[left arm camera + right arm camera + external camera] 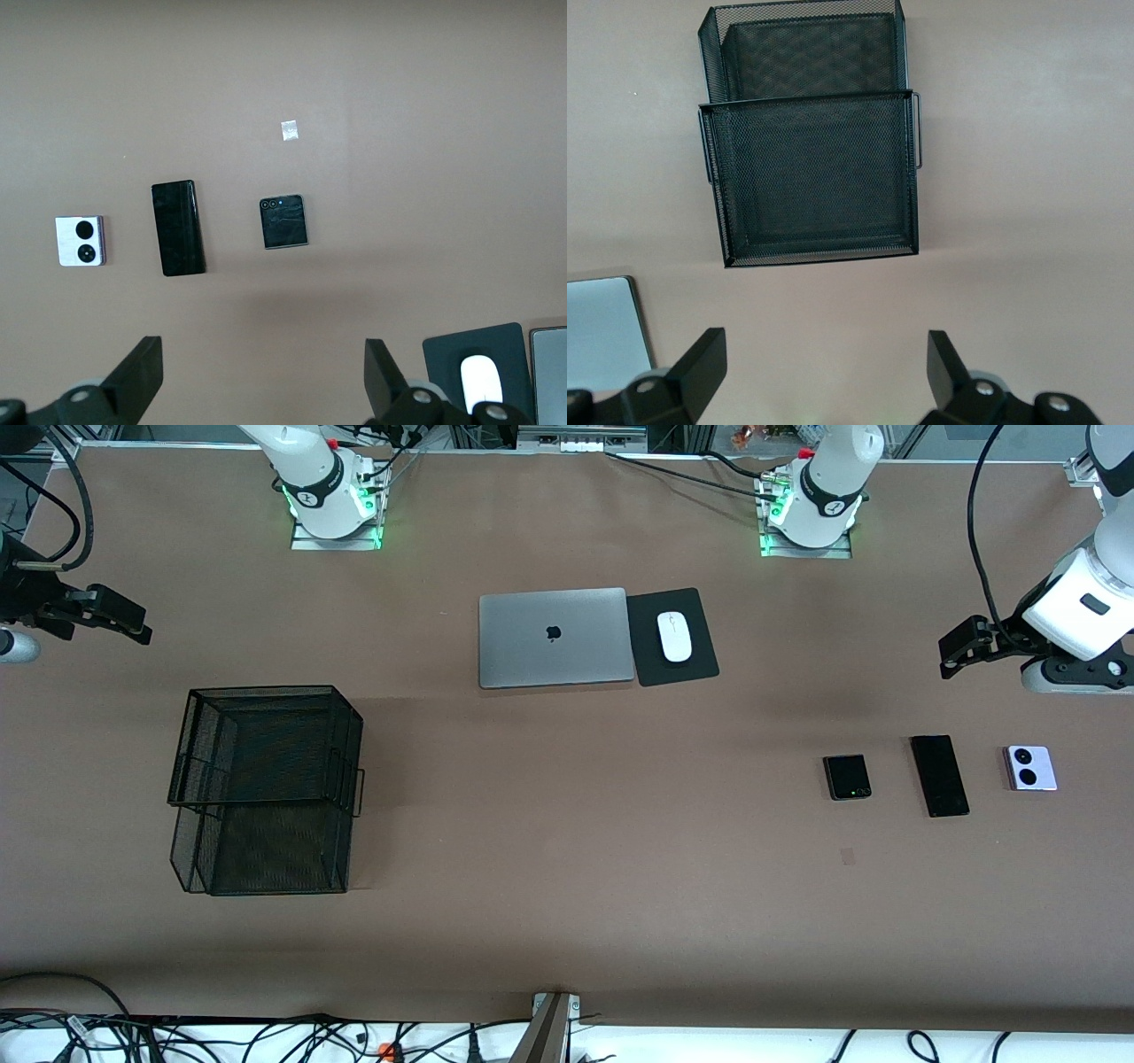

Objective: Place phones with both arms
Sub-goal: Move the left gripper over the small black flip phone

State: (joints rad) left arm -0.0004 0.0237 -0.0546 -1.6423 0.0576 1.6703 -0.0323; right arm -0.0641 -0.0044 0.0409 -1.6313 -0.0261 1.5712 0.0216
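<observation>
Three phones lie in a row on the bench, toward the left arm's end. The flip phone (pixel 847 777) sits beside the long black phone (pixel 939 775), and the lavender phone (pixel 1030 768) sits just past that. None of them touch.

The left gripper (pixel 952 657) hangs in the air over bare bench beside the row. Its jaws are wide open and hold nothing. From the jaws, the phones lie ahead and lower down. The long black phone points its long side straight away from the jaws.

The right gripper (pixel 140 633) waits over the bench near the wire basket (pixel 266 788), its jaws open and empty too. The left arm is much nearer the phones, so it likely goes first.
</observation>
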